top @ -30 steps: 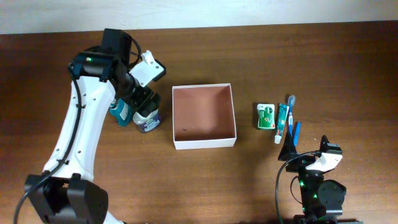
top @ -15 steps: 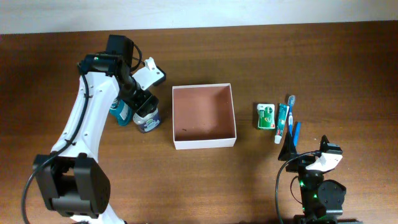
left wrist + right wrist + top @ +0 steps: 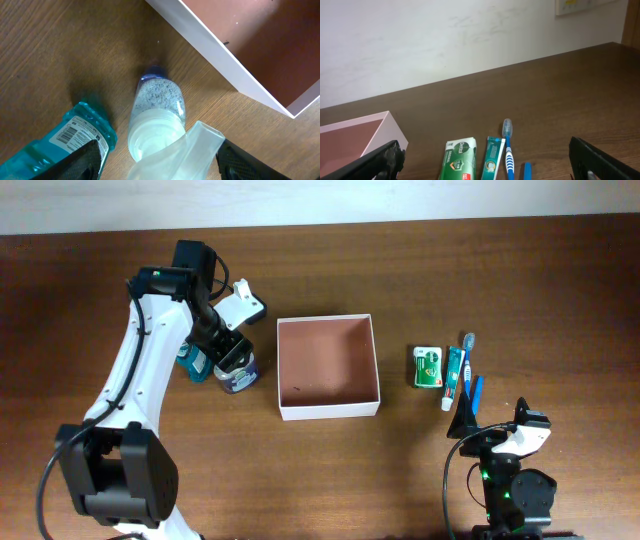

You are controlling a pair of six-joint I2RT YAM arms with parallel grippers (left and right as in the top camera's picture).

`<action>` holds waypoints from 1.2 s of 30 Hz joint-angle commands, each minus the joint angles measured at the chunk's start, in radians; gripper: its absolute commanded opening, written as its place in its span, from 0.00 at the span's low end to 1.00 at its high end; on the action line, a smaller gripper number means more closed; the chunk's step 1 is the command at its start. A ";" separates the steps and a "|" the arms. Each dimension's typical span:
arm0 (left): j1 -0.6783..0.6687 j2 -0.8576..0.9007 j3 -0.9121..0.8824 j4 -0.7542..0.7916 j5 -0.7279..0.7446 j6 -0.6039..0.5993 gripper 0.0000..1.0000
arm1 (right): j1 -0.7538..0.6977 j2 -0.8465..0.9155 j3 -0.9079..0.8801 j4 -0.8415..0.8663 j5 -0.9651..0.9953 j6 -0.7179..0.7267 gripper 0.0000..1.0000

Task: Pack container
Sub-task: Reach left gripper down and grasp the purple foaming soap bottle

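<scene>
The container (image 3: pixel 328 367) holds no items; the left gripper (image 3: pixel 165 157), jaws wide, straddles the speckled bottle (image 3: pixel 159 105), which is not yet gripped.

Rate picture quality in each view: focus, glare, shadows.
Overhead: evenly lit and sharp, no harsh glare on the container. Left wrist: the white cap of the speckled bottle, nearest the lens, is soft and washed out; wood grain crisp. Right wrist: bright wall, toothbrush sharp, fingers underexposed.
</scene>
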 commanded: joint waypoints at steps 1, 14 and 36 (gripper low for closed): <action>0.006 0.013 -0.003 -0.004 0.003 0.013 0.75 | 0.005 -0.008 -0.005 -0.007 0.002 -0.007 0.98; 0.006 0.013 -0.003 -0.005 0.003 0.040 0.45 | 0.005 -0.008 -0.005 -0.007 0.002 -0.007 0.98; 0.006 0.005 0.090 -0.047 0.003 0.039 0.26 | 0.005 -0.008 -0.005 -0.007 0.002 -0.007 0.98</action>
